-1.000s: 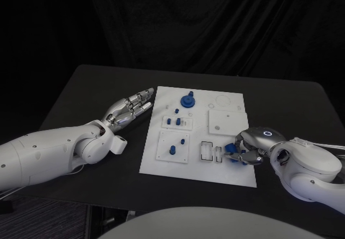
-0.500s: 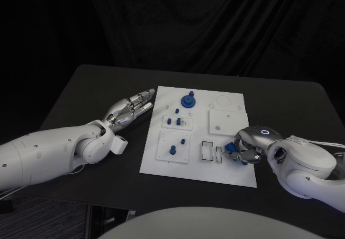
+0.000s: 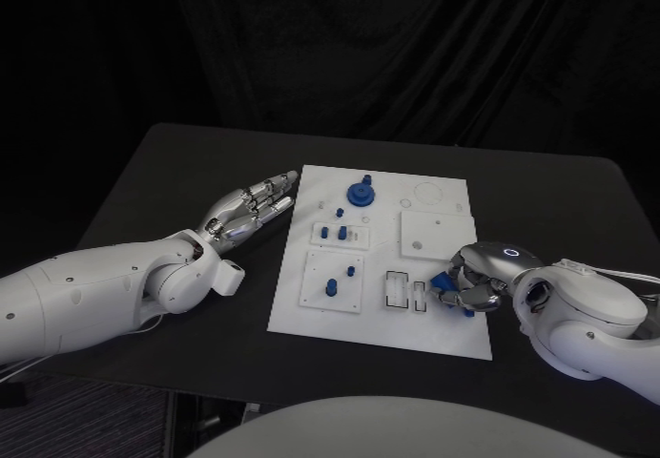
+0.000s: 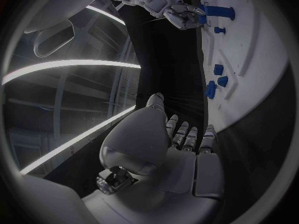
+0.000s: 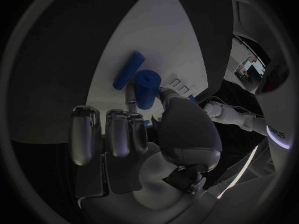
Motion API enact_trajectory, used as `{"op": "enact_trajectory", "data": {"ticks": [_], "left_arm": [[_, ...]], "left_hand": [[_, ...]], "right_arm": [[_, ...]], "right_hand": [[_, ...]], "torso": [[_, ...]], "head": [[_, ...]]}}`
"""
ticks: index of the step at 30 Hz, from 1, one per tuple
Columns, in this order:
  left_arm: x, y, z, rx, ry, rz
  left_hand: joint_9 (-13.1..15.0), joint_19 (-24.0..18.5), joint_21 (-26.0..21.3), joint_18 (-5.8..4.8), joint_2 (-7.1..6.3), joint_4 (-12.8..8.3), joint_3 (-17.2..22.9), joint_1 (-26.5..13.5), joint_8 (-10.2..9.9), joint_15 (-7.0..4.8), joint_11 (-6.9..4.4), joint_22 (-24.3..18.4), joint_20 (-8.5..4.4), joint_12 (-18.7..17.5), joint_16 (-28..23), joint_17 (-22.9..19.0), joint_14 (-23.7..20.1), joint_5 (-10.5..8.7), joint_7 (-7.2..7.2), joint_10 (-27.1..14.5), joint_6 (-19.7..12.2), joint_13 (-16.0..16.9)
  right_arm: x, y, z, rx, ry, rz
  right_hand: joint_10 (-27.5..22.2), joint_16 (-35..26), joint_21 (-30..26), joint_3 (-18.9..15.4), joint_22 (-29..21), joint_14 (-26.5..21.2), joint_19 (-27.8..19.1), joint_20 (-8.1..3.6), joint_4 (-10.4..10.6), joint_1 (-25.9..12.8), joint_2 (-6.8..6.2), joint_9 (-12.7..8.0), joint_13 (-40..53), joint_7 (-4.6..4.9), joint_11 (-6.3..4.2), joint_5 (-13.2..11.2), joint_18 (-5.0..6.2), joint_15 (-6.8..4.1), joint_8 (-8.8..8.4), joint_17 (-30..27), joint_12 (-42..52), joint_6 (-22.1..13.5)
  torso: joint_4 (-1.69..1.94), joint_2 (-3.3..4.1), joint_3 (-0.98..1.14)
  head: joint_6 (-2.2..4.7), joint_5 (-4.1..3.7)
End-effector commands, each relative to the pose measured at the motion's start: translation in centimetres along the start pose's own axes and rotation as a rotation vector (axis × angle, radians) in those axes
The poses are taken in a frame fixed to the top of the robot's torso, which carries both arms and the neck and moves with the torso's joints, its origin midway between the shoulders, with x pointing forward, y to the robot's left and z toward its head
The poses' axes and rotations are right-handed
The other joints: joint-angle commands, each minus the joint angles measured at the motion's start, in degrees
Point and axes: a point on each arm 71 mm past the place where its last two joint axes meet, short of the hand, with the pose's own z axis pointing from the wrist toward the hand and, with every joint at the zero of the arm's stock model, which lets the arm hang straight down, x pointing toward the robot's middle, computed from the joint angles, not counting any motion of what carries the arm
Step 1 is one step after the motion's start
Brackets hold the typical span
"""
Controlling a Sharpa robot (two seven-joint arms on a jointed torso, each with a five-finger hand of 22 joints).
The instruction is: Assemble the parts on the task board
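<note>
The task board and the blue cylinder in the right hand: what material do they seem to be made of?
The task board looks like matte white plastic: flat, even colour, cut recesses, no glare. The blue cylinder held by the right hand seems moulded or printed plastic, with uniform saturated colour and a dull, smooth surface. Neither can be confirmed by sight alone.

White task board (image 3: 441, 336) flat mid-table; small blue parts (image 3: 335, 232) on it
</note>
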Motion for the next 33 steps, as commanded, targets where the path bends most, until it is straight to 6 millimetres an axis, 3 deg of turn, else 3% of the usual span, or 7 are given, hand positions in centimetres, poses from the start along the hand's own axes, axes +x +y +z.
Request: {"op": "enact_trajectory", "data": {"ticks": [1, 2, 3, 16, 23, 29, 33], "left_arm": [[0.1, -0.4, -0.1, 0.065, 0.013, -0.011], [0.1, -0.4, -0.1, 0.065, 0.014, -0.012], [0.1, -0.4, -0.1, 0.064, 0.014, -0.012], [0.2, -0.4, 0.0, 0.066, 0.014, -0.011], [0.1, -0.4, -0.1, 0.063, 0.013, -0.011], [0.1, -0.4, -0.2, 0.059, 0.009, -0.009], [0.1, -0.4, -0.2, 0.058, 0.010, -0.010]], "left_hand": [[0.1, 0.2, 0.2, 0.56, 0.38, -0.2, 0.1, 0.6, 0.0, 0.20, -0.17, 0.0, 0.25, -0.1, -0.4, -0.1, 0.0, 0.31, 0.62, -0.4, 0.1, -0.1], [0.1, 0.2, 0.2, 0.56, 0.38, -0.2, 0.1, 0.6, 0.0, 0.20, -0.17, 0.0, 0.25, -0.1, -0.4, -0.1, 0.0, 0.31, 0.62, -0.4, 0.1, -0.1], [0.1, 0.2, 0.2, 0.56, 0.38, -0.2, 0.1, 0.6, 0.0, 0.20, -0.17, 0.0, 0.25, -0.1, -0.4, -0.1, 0.0, 0.31, 0.62, -0.4, 0.1, -0.1], [0.1, 0.2, 0.2, 0.57, 0.41, -0.2, 0.2, 0.7, 0.0, 0.21, -0.25, 0.0, 0.46, 0.0, -0.4, -0.1, 0.0, 0.32, 1.05, -0.4, 0.1, -0.1], [0.0, 0.2, 0.2, 0.58, 0.40, -0.2, 0.2, 0.7, -0.1, 0.23, -0.15, 0.0, 0.48, 0.0, -0.4, -0.1, 0.0, 0.33, 0.81, -0.4, 0.0, -0.1], [0.1, 0.2, 0.2, 0.59, 0.39, -0.1, 0.1, 0.8, 0.0, 0.25, 0.01, 0.0, 0.53, 0.2, -0.4, -0.1, 0.0, 0.33, 0.68, -0.3, 0.1, 0.0], [0.1, 0.2, 0.2, 0.59, 0.39, -0.1, 0.1, 0.8, 0.0, 0.25, 0.01, 0.0, 0.53, 0.2, -0.4, -0.1, 0.0, 0.33, 0.68, -0.3, 0.1, 0.0]], "right_arm": [[0.3, -0.3, -0.5, 0.017, -0.001, 0.261], [0.3, -0.3, -0.6, 0.018, -0.007, 0.286], [0.2, -0.3, -0.7, 0.018, -0.015, 0.310], [-2.1, 0.6, -1.7, 0.047, 0.010, 0.634], [-1.9, 1.4, -1.5, 0.060, 0.066, 0.676], [-1.7, 1.7, -0.8, 0.078, 0.095, 0.673], [-1.2, 2.0, -0.3, 0.089, 0.150, 0.649]], "right_hand": [[6.0, 0.0, 0.0, 4.4, 12.8, 3.8, 3.4, -0.20, -4.9, 3.6, 2.60, 0.1, 15.1, -0.36, -0.53, 1.4, -0.51, -0.45, 0.43, 0.6, 0.2, 0.4], [6.0, 0.1, 0.2, 5.9, 12.9, 3.9, 3.4, -0.37, -7.6, 6.4, 1.80, 1.0, 15.1, -0.88, -0.96, 5.7, -0.53, -0.77, 1.37, 0.9, 0.2, 0.8], [6.0, 0.1, 0.2, 6.2, 12.9, 3.9, 3.4, -0.46, -7.9, 6.0, 1.64, 1.7, 15.1, -0.81, -0.96, 6.3, -0.54, -0.74, 1.86, 0.9, 0.2, 0.7], [6.0, -0.4, -0.7, 7.3, 12.5, 3.6, 3.0, -0.40, -8.1, 3.6, 2.17, 3.6, 15.1, -0.77, -1.00, 6.5, -0.31, -0.53, 2.73, -0.6, 0.2, -0.4], [6.0, -1.0, -1.6, 7.7, 12.2, 3.3, 2.7, -0.13, -7.6, 1.7, 2.72, 4.4, 15.1, -0.70, -1.01, 6.4, -0.08, -0.19, 2.97, -2.0, 0.2, -1.1], [6.0, -1.1, -1.7, 6.9, 12.2, 3.3, 2.6, 0.20, -5.5, -2.5, 2.80, 4.8, 15.1, -0.51, -0.86, 6.2, -0.06, 0.11, 2.81, -2.4, 0.2, -1.5], [6.0, -1.5, -2.4, 6.4, 12.0, 3.1, 2.3, 0.38, -4.7, -4.3, 2.73, 4.7, 15.1, -0.20, -0.62, 5.2, 0.09, 0.33, 2.20, -3.3, 0.2, -2.3]], "torso": [[-0.06, -0.03, -0.05], [-0.07, -0.03, -0.05], [-0.07, -0.04, -0.04], [0.07, -0.02, -0.10], [0.05, 0.04, -0.03], [-0.07, -0.02, -0.08], [0.13, -0.02, -0.08]], "head": [[0.01, 0.14], [0.01, 0.14], [0.01, 0.11], [0.01, 0.48], [0.01, 0.38], [0.01, 0.19], [0.01, 0.11]]}}
